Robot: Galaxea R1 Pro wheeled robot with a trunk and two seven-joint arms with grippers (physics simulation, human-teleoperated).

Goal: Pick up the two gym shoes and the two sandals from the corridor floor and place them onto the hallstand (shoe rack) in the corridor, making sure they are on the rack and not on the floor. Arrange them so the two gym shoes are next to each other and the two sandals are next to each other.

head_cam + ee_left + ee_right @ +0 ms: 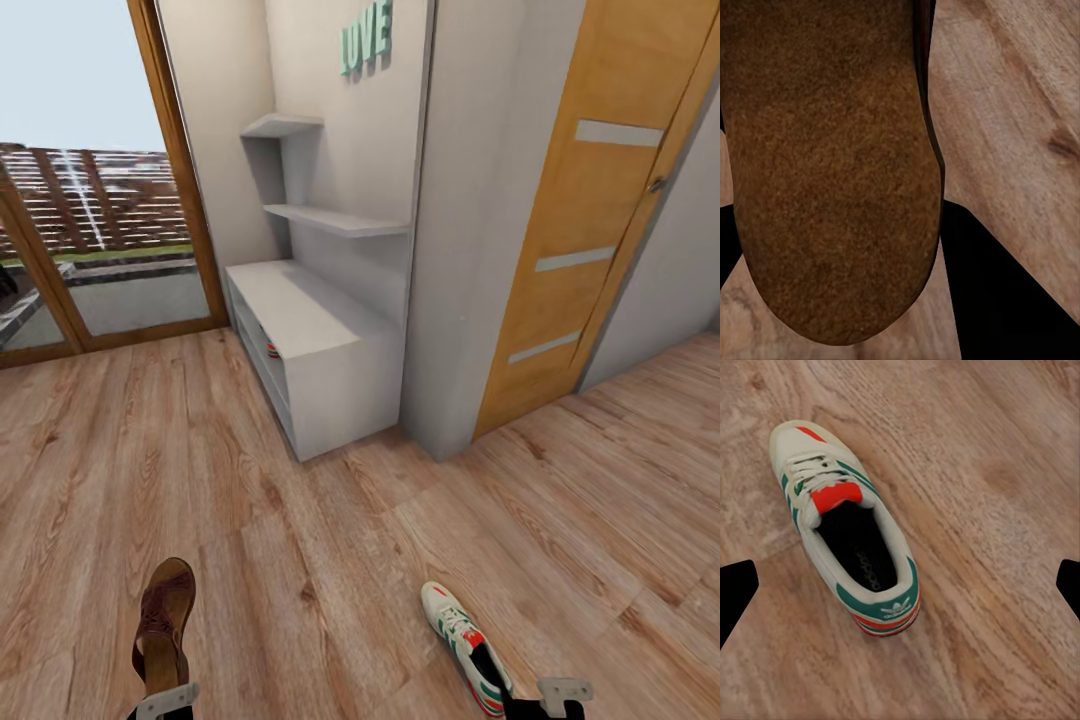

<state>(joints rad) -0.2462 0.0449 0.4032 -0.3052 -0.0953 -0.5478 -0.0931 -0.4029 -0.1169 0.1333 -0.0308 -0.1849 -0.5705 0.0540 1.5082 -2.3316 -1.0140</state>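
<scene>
Head view: left gripper [163, 700] grips a sandal [165, 625]; right gripper [560, 695] gapes, empty, over a gym shoe [844, 529]. Next: descend, clamp its heel.

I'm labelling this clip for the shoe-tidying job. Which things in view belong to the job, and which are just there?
Part of the job:
sandal at the left gripper
gym shoe under the open right gripper
shoe rack, with something small on its shelf
wood floor

Just there:
wooden door
wall shelves
LOVE sign
glass door

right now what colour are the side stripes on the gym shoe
Green, on the white gym shoe; clearest in the right wrist view.
</scene>
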